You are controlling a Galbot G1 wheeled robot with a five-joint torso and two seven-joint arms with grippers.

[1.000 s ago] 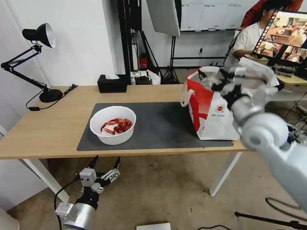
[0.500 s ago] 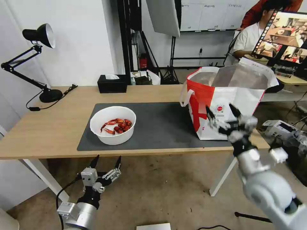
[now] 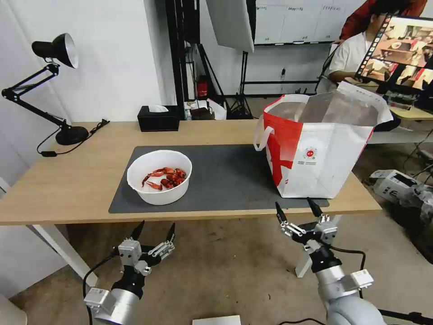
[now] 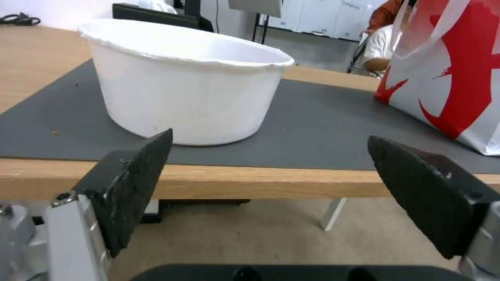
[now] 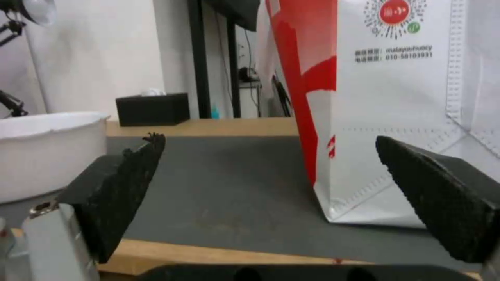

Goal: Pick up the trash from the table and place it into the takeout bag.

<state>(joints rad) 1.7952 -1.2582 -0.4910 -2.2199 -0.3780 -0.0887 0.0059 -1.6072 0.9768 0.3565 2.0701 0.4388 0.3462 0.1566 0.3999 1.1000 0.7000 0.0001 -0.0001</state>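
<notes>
A white round bowl (image 3: 158,176) (image 4: 182,80) (image 5: 39,150) with red crayfish shells stands on the dark grey mat (image 3: 225,176) of the light-wood table (image 3: 67,180). The takeout bag (image 3: 315,149) (image 4: 458,62) (image 5: 396,97), white with a red side panel and foil lining, stands open at the mat's right end. My left gripper (image 3: 154,231) (image 4: 271,156) hangs open in front of the table's front edge, facing the bowl. My right gripper (image 3: 297,208) (image 5: 271,152) is open too, just in front of the edge by the bag, with nothing between its fingers.
A black tissue box (image 3: 158,117) sits at the table's back edge and a black desk lamp (image 3: 54,85) at the back left. A monitor (image 3: 399,49) and a seated person are behind the bag. A white box (image 3: 394,185) lies on the floor at right.
My right arm came down from the bag's mouth, past its front, to in front of the table's front edge, fingers open throughout. The left gripper has barely moved.
</notes>
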